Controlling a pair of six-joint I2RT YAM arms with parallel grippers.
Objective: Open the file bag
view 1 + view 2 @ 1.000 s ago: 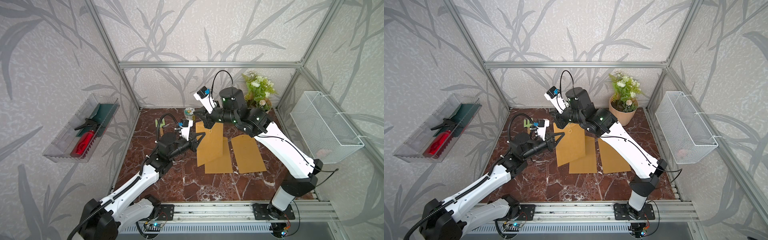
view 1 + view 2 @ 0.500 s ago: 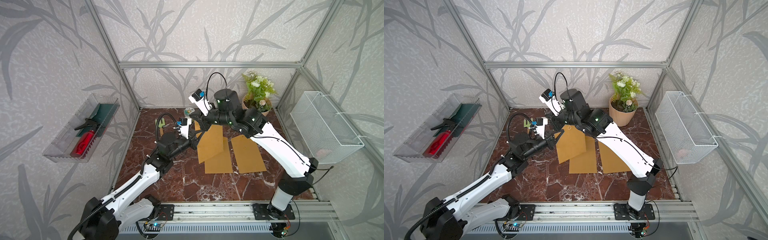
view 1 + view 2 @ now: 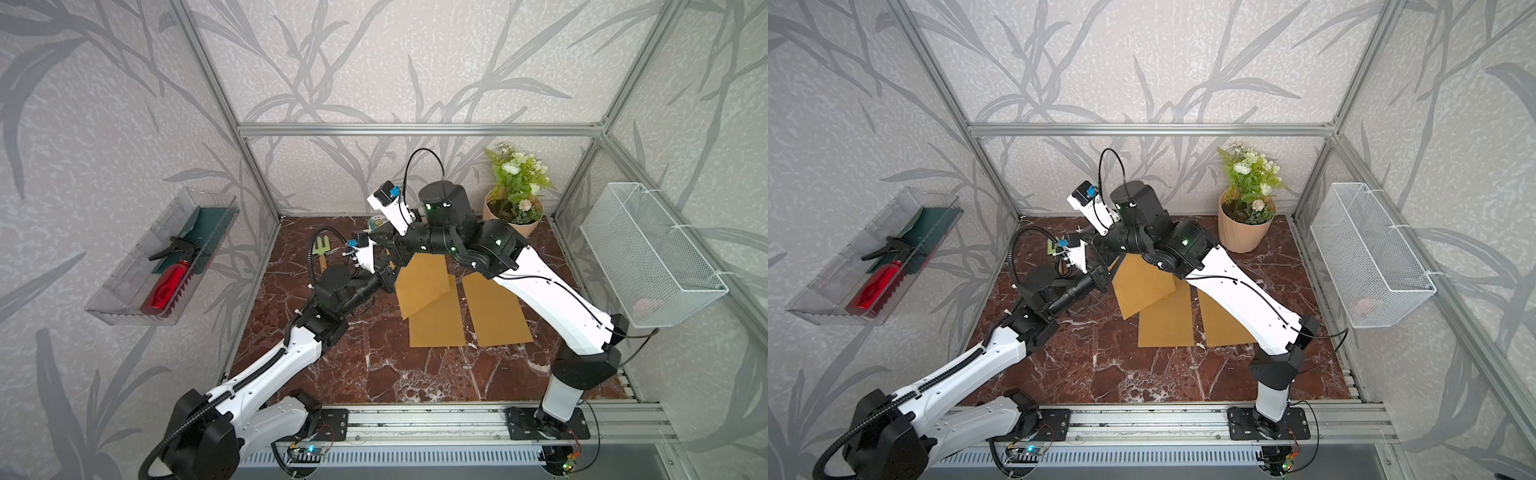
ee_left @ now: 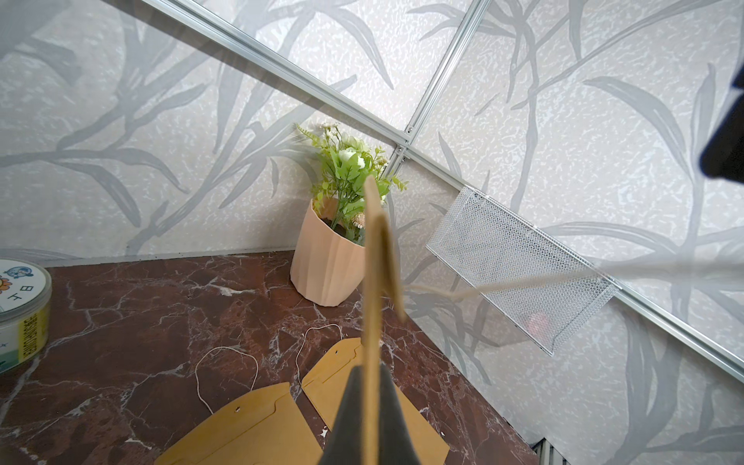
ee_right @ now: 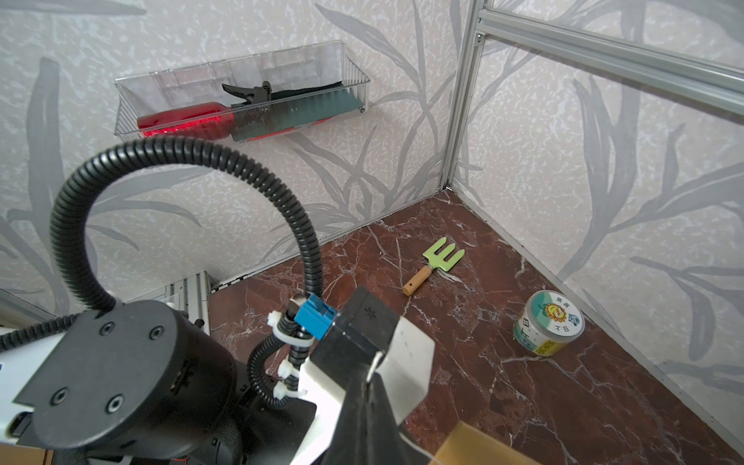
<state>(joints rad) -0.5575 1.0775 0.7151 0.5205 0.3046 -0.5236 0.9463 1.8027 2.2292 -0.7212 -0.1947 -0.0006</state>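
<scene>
Left arm (image 3: 291, 357) stretched forward, jaws clamping file bag (image 3: 422, 278); right arm (image 3: 540, 291) bent across, jaws pinching string (image 4: 563, 277).

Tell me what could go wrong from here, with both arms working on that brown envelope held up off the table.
1. The left gripper pinches the raised envelope by one edge only; a hard tug could twist or slip it out.
2. The string runs taut toward the shut right gripper, which seems to be pulling it; it may slip free or tear the flap.
3. The raised envelope hangs over a flat envelope; if dropped, the two could get confused.
</scene>
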